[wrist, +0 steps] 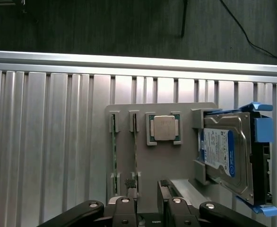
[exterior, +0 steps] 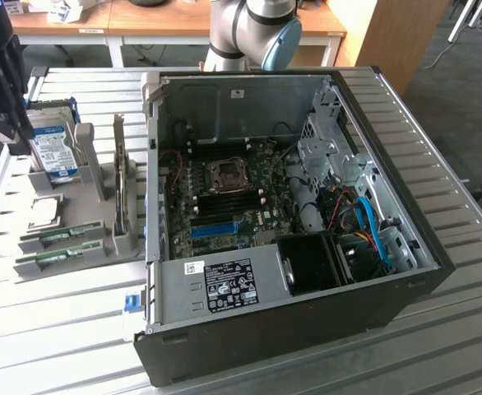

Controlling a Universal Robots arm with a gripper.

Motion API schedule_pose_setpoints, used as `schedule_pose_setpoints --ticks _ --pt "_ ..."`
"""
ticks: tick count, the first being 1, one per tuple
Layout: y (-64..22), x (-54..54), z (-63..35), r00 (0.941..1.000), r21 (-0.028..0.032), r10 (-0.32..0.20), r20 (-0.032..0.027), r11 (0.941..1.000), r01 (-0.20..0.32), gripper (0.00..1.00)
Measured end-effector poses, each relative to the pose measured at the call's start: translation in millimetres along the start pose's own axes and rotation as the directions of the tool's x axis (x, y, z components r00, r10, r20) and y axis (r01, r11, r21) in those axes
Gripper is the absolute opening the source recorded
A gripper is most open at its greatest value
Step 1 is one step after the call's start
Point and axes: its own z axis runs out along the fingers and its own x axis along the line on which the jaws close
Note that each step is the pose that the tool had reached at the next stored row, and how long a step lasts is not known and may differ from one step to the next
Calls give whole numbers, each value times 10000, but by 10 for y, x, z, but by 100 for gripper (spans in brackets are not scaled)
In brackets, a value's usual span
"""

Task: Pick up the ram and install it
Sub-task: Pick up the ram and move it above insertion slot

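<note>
On the grey holder (wrist: 176, 163) near the edge of the ribbed worktop (exterior: 68, 337), the ram (wrist: 135, 151) is sitting on its long edge in a pair of slots. The square processor chip (wrist: 163, 127) is lying just beside it, and a second, look-alike stick (wrist: 114, 151) is standing on its other side. The jaws are hanging above the holder, spread apart and gripping nothing. The ram's near end is lining up almost with one of the fingers (wrist: 130, 187) rather than with the middle of the gap. Its long axis is running along the worktop's ribs, square to the line on which the jaws close. Being the closer of the two sticks, it is probably the one meant. From the wrist it is showing as a thin green strip; from outside, as a narrow green board with a pale label.
</note>
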Motion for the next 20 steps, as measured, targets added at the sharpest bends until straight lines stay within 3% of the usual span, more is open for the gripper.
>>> schedule_pose_setpoints --ticks 20 --pt "-17 31 362 10000 0 0 0 10000 0 31"
